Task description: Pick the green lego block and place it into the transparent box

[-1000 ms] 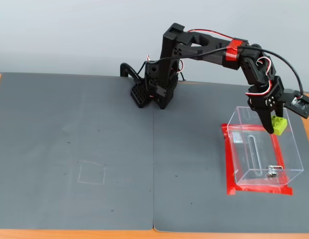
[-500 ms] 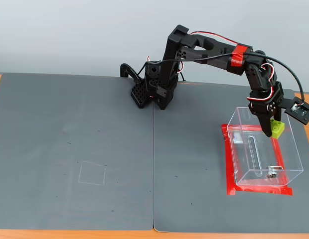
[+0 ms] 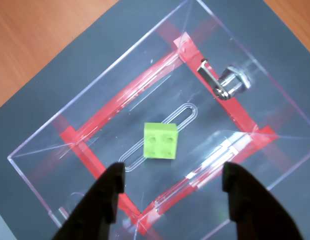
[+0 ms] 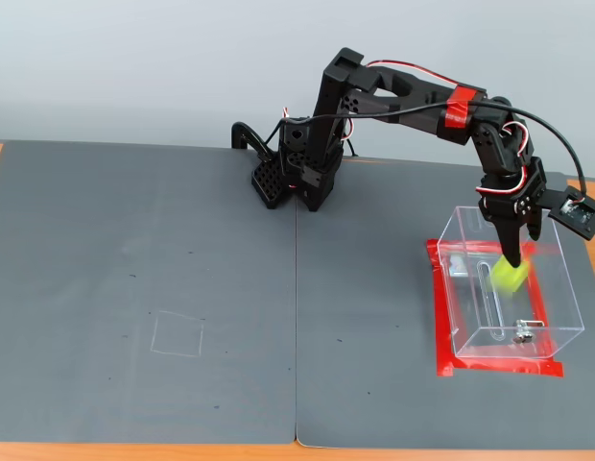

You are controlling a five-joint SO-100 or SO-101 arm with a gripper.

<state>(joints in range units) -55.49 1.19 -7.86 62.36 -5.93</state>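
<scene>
Gripper (image 3: 170,187) spread wide, holding nothing, poised over the open top of the clear box (image 3: 50,172). Green block (image 3: 160,141) is dropping into the box, clear of all walls. Red tape (image 4: 441,317) borders the box base.

Bright even light, glare on transparent box (image 3: 235,105), soft wrist focus

From my remote feed: plain pale grey wall (image 4: 134,58) behind worktop. Dark grey mats (image 4: 144,288) cover the wooden table (image 4: 86,451); wood shows along front edge. Even, soft light.
</scene>
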